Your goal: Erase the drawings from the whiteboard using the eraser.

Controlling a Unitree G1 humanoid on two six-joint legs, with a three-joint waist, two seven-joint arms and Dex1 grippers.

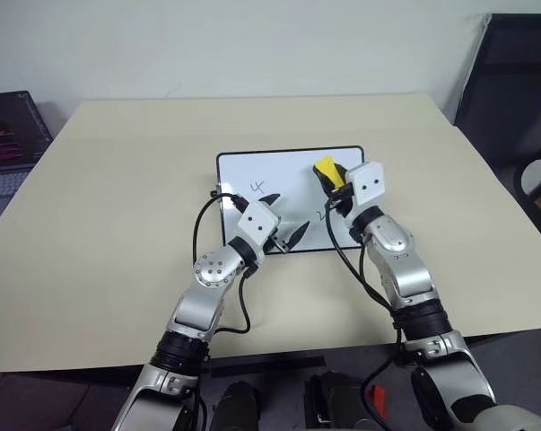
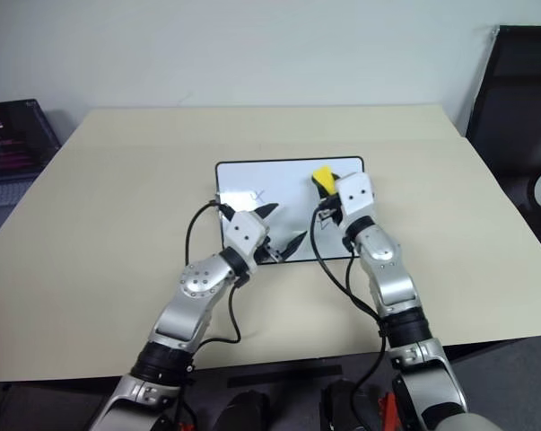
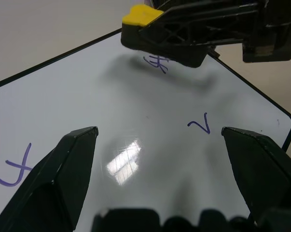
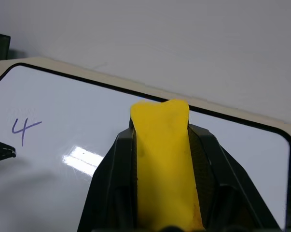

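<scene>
We've got the eraser (image 1: 325,170) clamped in the right gripper (image 1: 331,182) above the whiteboard's (image 2: 288,176) far right, left gripper (image 1: 285,237) jaws spread at its near edge — press unevenly on the drawings (image 3: 200,124) and the unpinned board could skid across the tabletop (image 1: 109,197).

Left gripper (image 1: 288,235) stands over the whiteboard's (image 1: 279,166) near edge.

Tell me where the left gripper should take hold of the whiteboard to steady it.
Judging by its flat pose on the table, take the whiteboard by its thin near edge, coming in low from the robot's side. The open left gripper hovers there, clear of the eraser.
</scene>
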